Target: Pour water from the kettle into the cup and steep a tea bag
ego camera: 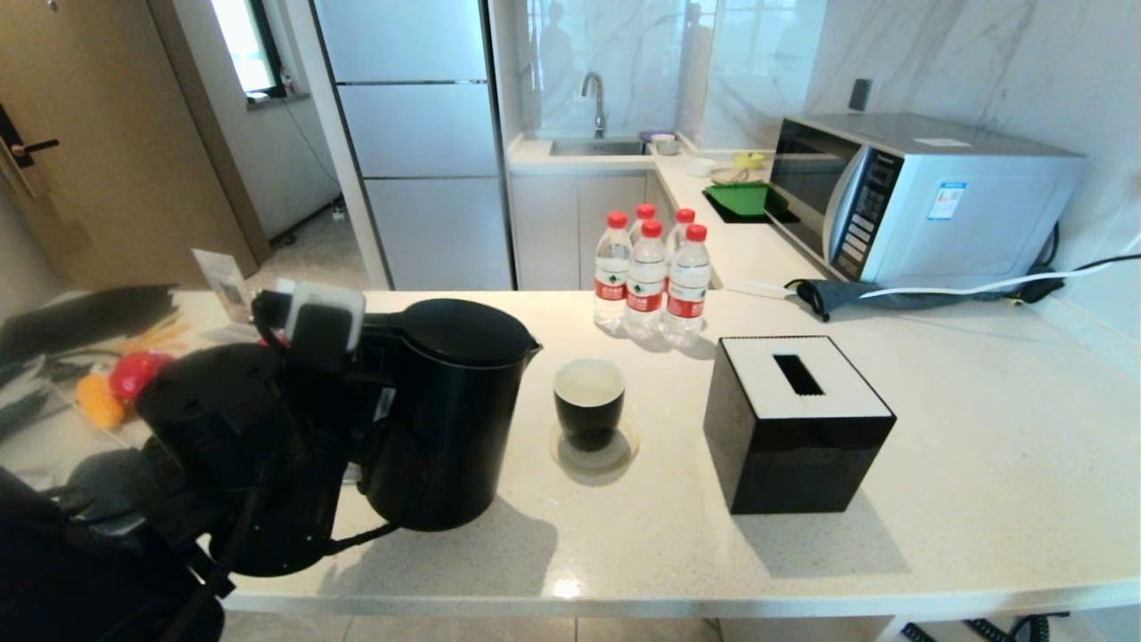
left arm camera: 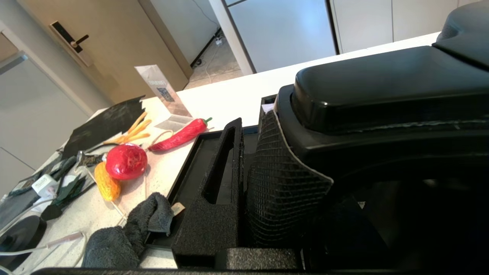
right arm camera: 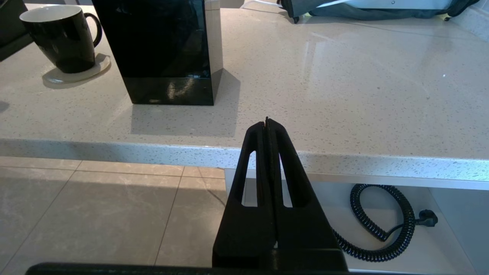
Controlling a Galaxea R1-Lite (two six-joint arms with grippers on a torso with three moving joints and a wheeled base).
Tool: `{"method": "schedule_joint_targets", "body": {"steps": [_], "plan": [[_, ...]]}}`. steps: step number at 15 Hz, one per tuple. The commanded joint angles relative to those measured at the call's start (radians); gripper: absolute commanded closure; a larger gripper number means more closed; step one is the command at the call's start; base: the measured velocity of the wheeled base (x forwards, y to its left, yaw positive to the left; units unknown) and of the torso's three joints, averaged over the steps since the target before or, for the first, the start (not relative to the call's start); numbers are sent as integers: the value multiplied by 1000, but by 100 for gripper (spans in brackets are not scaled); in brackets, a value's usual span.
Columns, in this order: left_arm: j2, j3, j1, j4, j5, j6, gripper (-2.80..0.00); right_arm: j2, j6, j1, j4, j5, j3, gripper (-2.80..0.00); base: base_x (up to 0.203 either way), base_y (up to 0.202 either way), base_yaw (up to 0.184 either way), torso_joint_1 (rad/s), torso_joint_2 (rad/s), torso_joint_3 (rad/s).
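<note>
The matte black kettle (ego camera: 450,415) is near the counter's front left, its spout turned toward the cup. My left gripper (ego camera: 352,383) is shut on its loop handle (left arm camera: 382,88); in the left wrist view one finger (left arm camera: 217,179) and a meshed pad show, while the other finger is hidden behind the handle. The glossy black cup (ego camera: 588,401), white inside, stands on a round coaster just right of the kettle, and shows again as the cup (right arm camera: 61,38). My right gripper (right arm camera: 266,121) is shut and empty, parked in front of the counter's edge. No tea bag is in view.
A black tissue box (ego camera: 793,419) stands right of the cup. Water bottles (ego camera: 646,272) and a microwave (ego camera: 918,196) are behind. A black tray (left arm camera: 191,168), a grey cloth (left arm camera: 126,233), a red chilli (left arm camera: 179,135) and toy foods lie left of the kettle.
</note>
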Motion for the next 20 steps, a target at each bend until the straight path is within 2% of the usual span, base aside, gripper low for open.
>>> {"method": "schedule_joint_targets", "body": {"steps": [1, 4, 10, 20], "plan": [[25, -23, 1, -7, 5, 4, 0, 1, 0, 0, 0, 1, 0, 0, 0, 0, 0, 0, 0, 0], [72, -86, 3, -3, 5, 31, 0, 1, 0, 0, -1, 2, 0, 0, 0, 0, 0, 0, 0, 0], [109, -192, 24, 141, 2, 35, 0, 1, 0, 0, -1, 2, 0, 0, 0, 0, 0, 0, 0, 0], [143, -235, 25, 153, 4, 41, 0, 1, -1, 0, 1, 2, 0, 0, 0, 0, 0, 0, 0, 0]]}}
